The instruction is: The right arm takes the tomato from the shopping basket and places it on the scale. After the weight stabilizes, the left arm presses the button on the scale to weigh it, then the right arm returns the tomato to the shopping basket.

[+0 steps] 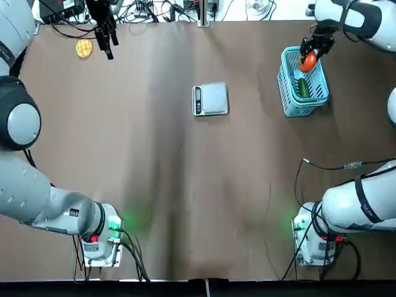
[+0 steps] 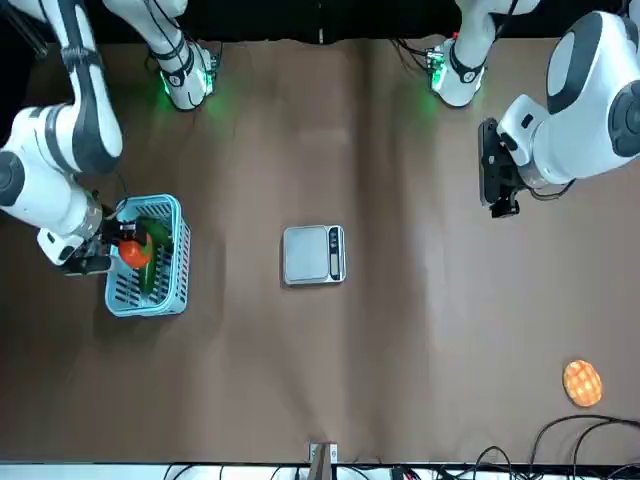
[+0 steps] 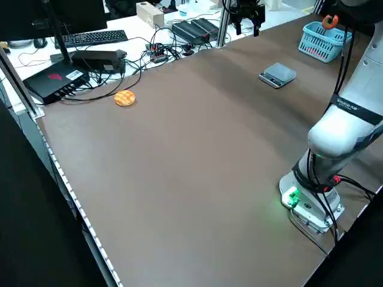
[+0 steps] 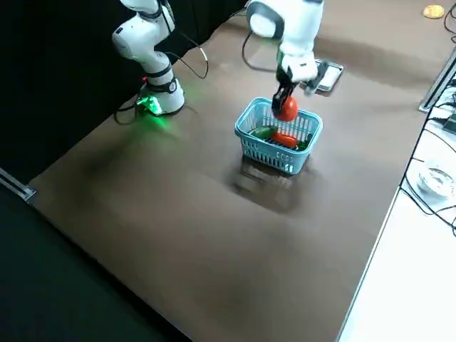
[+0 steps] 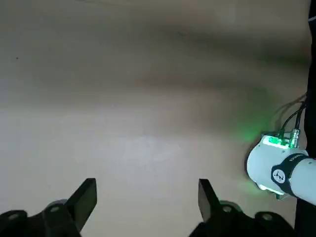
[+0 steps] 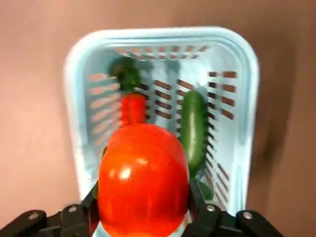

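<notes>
My right gripper (image 1: pixel 311 52) is shut on the orange-red tomato (image 1: pixel 307 61) and holds it above the far end of the light-blue shopping basket (image 1: pixel 288 93). The right wrist view shows the tomato (image 6: pixel 143 180) between my fingers, over the basket (image 6: pixel 74 98). The silver scale (image 1: pixel 211 99) sits at the table's middle, with its dark display strip on its left edge. Far from it, my left gripper (image 1: pixel 106 43) hangs open at the far left, with nothing between its fingers.
A green cucumber (image 6: pixel 193 128) and a red pepper (image 6: pixel 132 108) lie inside the basket. A flat yellow-orange round item (image 1: pixel 84 48) lies at the far left, beside my left gripper. Cables run along the far table edge.
</notes>
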Action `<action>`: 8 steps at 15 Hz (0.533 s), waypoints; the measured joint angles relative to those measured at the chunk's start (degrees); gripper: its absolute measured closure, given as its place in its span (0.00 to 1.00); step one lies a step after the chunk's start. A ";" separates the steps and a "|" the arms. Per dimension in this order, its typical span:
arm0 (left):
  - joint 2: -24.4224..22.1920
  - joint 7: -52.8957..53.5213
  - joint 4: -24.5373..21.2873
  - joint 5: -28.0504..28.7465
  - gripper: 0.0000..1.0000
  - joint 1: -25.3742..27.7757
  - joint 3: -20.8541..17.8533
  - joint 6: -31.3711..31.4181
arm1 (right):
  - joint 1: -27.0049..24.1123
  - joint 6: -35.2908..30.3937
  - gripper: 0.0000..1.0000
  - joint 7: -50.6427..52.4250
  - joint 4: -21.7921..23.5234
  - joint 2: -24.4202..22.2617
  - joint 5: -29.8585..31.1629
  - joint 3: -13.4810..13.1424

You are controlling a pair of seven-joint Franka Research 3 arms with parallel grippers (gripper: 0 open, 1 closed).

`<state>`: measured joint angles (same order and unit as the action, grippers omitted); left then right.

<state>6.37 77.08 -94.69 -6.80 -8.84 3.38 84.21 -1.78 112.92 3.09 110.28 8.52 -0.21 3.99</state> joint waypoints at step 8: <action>0.24 0.01 0.02 -0.04 0.00 -1.09 0.25 0.11 | 11.37 -3.50 0.30 0.01 -3.19 0.37 -17.07 1.72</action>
<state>6.61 77.08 -94.68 -6.84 -9.94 3.63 84.31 9.59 109.42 3.10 107.09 8.89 -17.29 5.71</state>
